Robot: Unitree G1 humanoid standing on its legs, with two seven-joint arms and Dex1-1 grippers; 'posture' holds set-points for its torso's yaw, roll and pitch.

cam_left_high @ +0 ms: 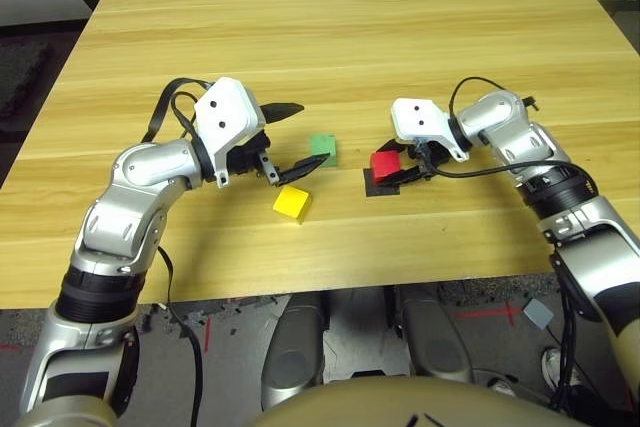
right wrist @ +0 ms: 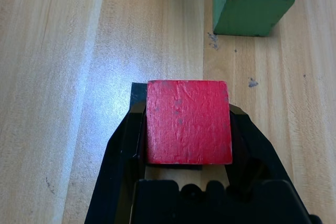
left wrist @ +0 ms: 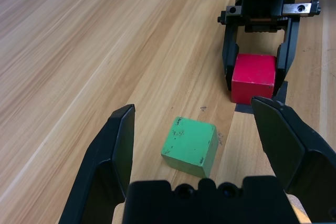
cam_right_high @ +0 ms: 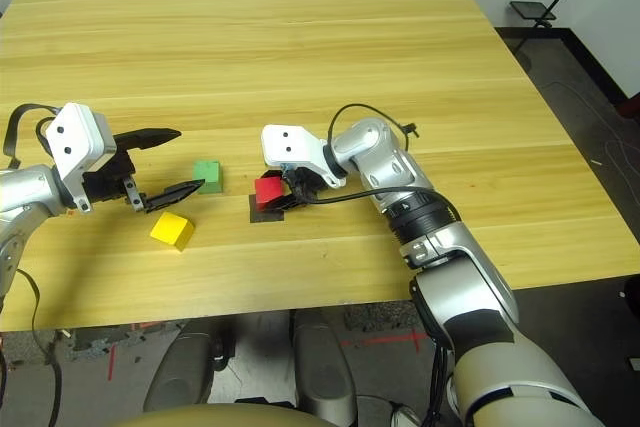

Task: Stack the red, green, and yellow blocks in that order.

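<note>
My right gripper (cam_left_high: 397, 165) is shut on the red block (right wrist: 188, 121), one finger on each side, and holds it on or just above a flat black patch (cam_left_high: 378, 185); I cannot tell whether they touch. The green block (left wrist: 190, 145) rests on the table a little to the left of the red one. My left gripper (left wrist: 194, 109) is open, its fingers spread wide and pointing at the green block, whose near edge lies level with the fingertips. The yellow block (cam_left_high: 292, 202) lies on the table nearer to me, under the left gripper's lower finger (cam_left_high: 300, 167).
The wooden table (cam_left_high: 330, 37) stretches far beyond the blocks with bare surface. Its front edge runs close below the yellow block. Black cables loop off both wrists.
</note>
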